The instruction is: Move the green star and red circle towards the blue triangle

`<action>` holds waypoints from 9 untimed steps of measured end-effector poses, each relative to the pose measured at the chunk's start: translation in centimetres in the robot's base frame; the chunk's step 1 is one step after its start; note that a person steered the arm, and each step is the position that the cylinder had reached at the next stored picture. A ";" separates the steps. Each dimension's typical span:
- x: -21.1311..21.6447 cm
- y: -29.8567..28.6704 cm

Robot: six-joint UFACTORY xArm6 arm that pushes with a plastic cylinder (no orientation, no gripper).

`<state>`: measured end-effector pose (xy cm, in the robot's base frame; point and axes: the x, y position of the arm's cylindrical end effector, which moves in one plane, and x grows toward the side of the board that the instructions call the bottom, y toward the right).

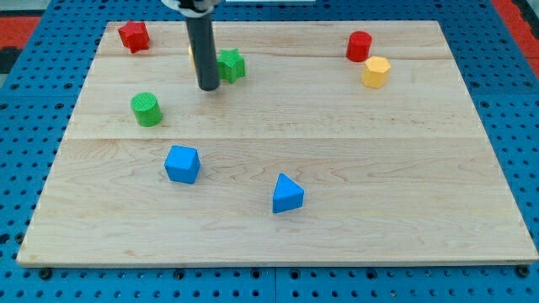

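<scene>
The green star (pixel 232 65) lies near the view's top, left of centre. My tip (pixel 208 87) stands just left of and slightly below it, close to or touching it. The red circle (pixel 360 45) is a short red cylinder at the view's top right. The blue triangle (pixel 287 194) lies below the board's centre, far from both. The rod hides part of the board behind it, where a sliver of yellow shows.
A red star (pixel 134 35) sits at the top left corner. A green cylinder (pixel 146 109) lies at the left. A blue cube (pixel 182 163) is left of the blue triangle. A yellow hexagon (pixel 376 71) lies just below the red circle. The wooden board (pixel 421 210) rests on blue pegboard.
</scene>
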<state>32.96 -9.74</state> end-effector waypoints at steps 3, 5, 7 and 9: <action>-8.0 8.4; -7.0 9.0; -8.0 12.1; -8.4 12.1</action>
<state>24.51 2.35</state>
